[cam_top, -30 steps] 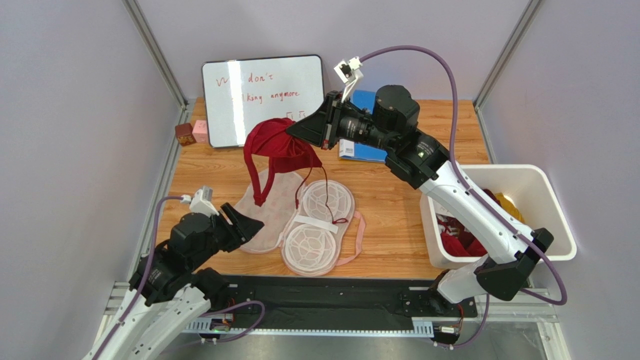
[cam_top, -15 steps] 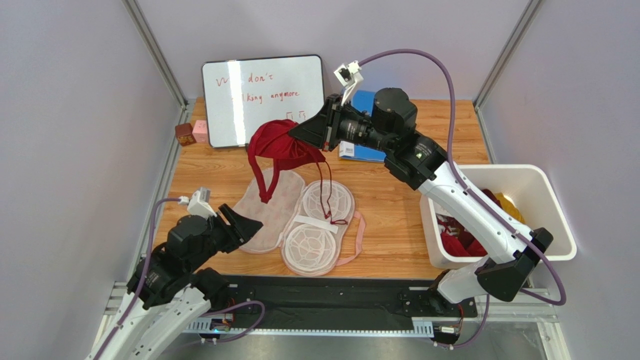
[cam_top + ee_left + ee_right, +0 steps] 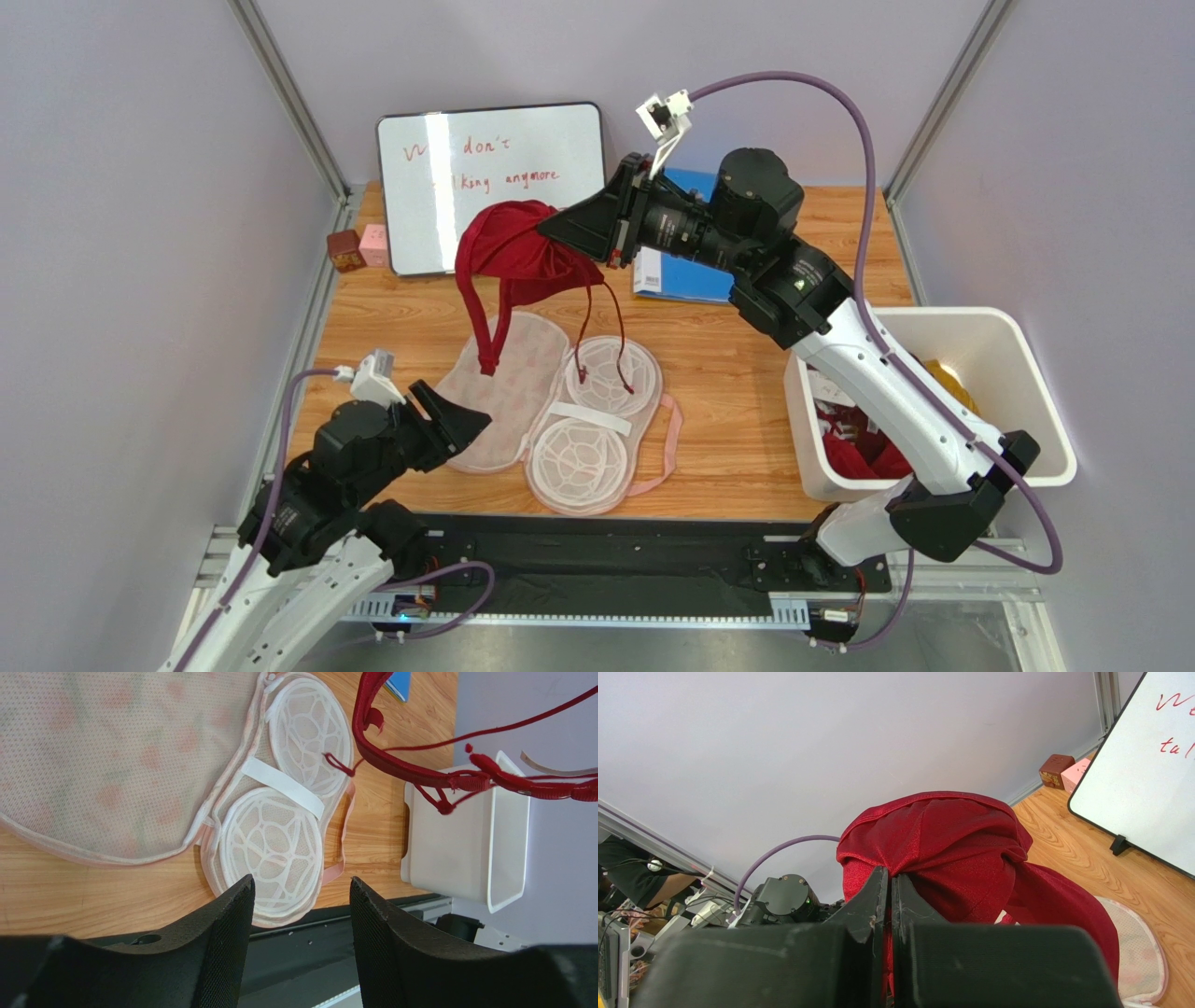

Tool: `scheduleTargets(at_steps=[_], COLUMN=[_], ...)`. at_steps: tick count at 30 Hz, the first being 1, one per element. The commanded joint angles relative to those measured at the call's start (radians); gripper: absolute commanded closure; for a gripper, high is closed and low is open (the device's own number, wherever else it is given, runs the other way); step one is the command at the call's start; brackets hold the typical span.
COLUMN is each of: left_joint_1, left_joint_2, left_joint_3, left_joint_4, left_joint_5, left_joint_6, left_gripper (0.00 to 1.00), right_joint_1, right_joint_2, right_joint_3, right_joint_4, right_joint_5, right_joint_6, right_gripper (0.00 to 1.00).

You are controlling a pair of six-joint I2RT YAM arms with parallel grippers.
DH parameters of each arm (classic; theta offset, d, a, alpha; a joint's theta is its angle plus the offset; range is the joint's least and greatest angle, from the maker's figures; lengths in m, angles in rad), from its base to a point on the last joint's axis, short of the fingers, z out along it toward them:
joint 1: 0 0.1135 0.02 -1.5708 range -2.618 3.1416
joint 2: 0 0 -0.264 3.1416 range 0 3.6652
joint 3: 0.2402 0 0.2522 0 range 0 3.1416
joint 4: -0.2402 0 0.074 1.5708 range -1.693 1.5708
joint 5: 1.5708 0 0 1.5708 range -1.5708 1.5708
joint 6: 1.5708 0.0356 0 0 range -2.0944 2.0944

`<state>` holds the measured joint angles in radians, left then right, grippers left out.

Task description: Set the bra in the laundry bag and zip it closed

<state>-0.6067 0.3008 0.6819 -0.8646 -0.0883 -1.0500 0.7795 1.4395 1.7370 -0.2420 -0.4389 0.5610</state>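
The dark red bra (image 3: 516, 259) hangs above the back of the table, pinched at one cup by my right gripper (image 3: 554, 231), which is shut on it; its thin straps dangle down to the laundry bag (image 3: 498, 392). In the right wrist view the bra (image 3: 948, 840) bunches just past the right gripper (image 3: 890, 882). The bag lies unzipped and spread flat, its printed flap on the left and two white mesh cups (image 3: 578, 455) on the right. My left gripper (image 3: 456, 416) hovers open at the bag's near-left edge. From the left wrist, the left gripper (image 3: 302, 896) holds nothing, with the bag (image 3: 119, 763) beyond it.
A whiteboard (image 3: 488, 182) leans at the back, with two small blocks (image 3: 359, 248) beside it. A blue book (image 3: 680, 277) lies behind the right arm. At the right a white bin (image 3: 1031, 385) holds red and yellow clothes.
The right arm has shifted slightly right and up with the bra, and the hanging straps have swung a little. The left arm has barely moved.
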Motion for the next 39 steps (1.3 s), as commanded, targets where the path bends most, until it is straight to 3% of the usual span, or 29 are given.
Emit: scheduleTargets(at_steps=[1,7,20,31,39], left_joint_1=[0.001,0.001,0.001,0.001,0.001], left_joint_2=[0.012,0.008,-0.034,-0.026,-0.035], left_joint_3=[0.018,0.028,0.025,0.015,0.024], left_joint_4=[0.01,-0.004,-0.04,-0.03,-0.043], left_joint_5=[0.002,0.001,-0.005,0.032,0.032], left_joint_6=[0.001,0.002,-0.005,-0.01,-0.012], left_gripper=[0.41,0.41,0.41,0.39,0.39], right_joint_1=[-0.002,-0.002,-0.006,0.037,0.021], right_joint_2=[-0.005,-0.005,-0.057,-0.146,-0.094], right_joint_3=[0.016,-0.024,-0.27,-0.663,-0.636], right_joint_4=[0.029,0.043,0.131,0.394,0.392], right_joint_5=[-0.008,-0.001,0.046,0.229,0.233], right_joint_6=[-0.007,-0.021,0.011,0.045,-0.006], right_gripper=[1.0,1.0,1.0,1.0,1.0])
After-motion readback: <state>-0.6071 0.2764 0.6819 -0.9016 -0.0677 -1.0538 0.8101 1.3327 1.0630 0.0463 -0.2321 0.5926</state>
